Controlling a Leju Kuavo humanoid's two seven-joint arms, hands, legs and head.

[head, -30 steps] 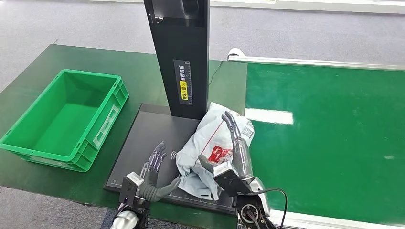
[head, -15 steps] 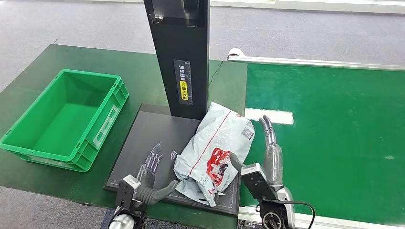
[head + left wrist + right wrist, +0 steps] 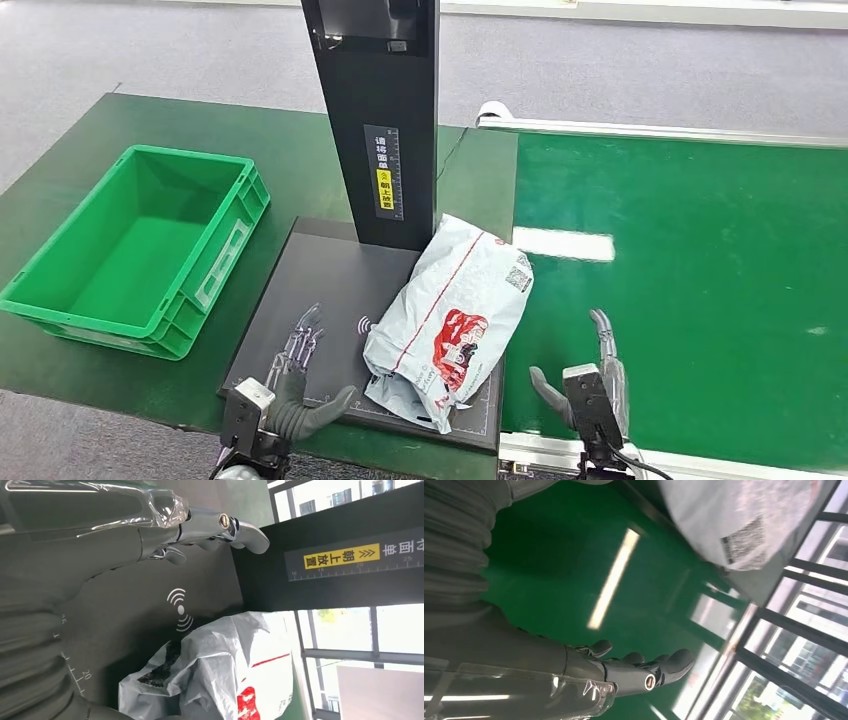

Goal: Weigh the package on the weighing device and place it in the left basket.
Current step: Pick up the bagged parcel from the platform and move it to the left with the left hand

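The package [image 3: 449, 312], a crumpled grey-white poly mailer with red print and a barcode label, lay on the black weighing platform [image 3: 300, 280] at its right edge, against the upright column [image 3: 378, 120]. The left hand [image 3: 292, 385] and right hand [image 3: 590, 385] flanked it, fingers spread, holding nothing. The green basket [image 3: 60, 300] sat near the desk's left edge.

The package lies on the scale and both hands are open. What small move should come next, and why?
Probably the left hand should move sideways toward the package to take hold of it. The package rests free on the black weighing plate. The right hand hangs open over the green belt, apart from it. The green basket on the left has nothing in it.
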